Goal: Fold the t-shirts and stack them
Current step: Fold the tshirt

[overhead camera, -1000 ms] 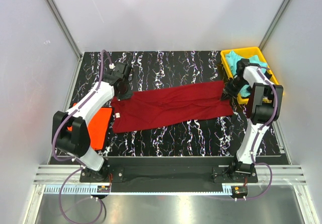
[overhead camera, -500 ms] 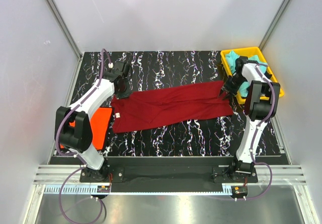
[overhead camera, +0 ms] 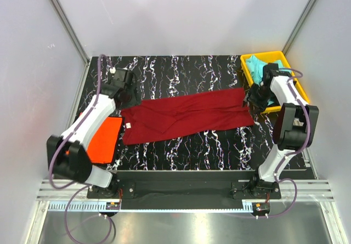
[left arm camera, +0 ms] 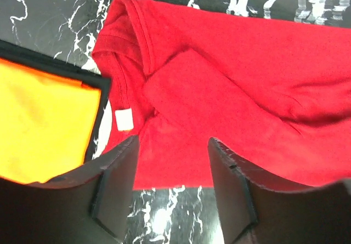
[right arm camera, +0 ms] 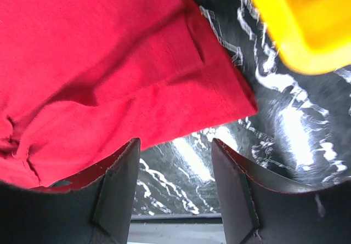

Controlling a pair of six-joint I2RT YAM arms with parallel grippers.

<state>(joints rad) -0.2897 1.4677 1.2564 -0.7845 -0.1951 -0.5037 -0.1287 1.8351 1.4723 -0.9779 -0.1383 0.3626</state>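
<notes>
Cloth of the dark red tee [overhead camera: 186, 113] lies long, creased.

Left arm [overhead camera: 90, 118]: glossy white shell links with rounded edges; black joint housings at shoulder, elbow and wrist. Right arm [overhead camera: 285, 86]: same build, white links between chunky black motor blocks. A purple cable [overhead camera: 64, 216] loops off each arm and trails around its small black base.

Left gripper [left arm camera: 173, 145]: two matte black fingers [left arm camera: 115, 192], broad and flat-faced, with bevelled edges and slanted tips. Right gripper [right arm camera: 174, 145]: matching black fingers [right arm camera: 236, 197], with faint seam lines on the inner faces.
</notes>
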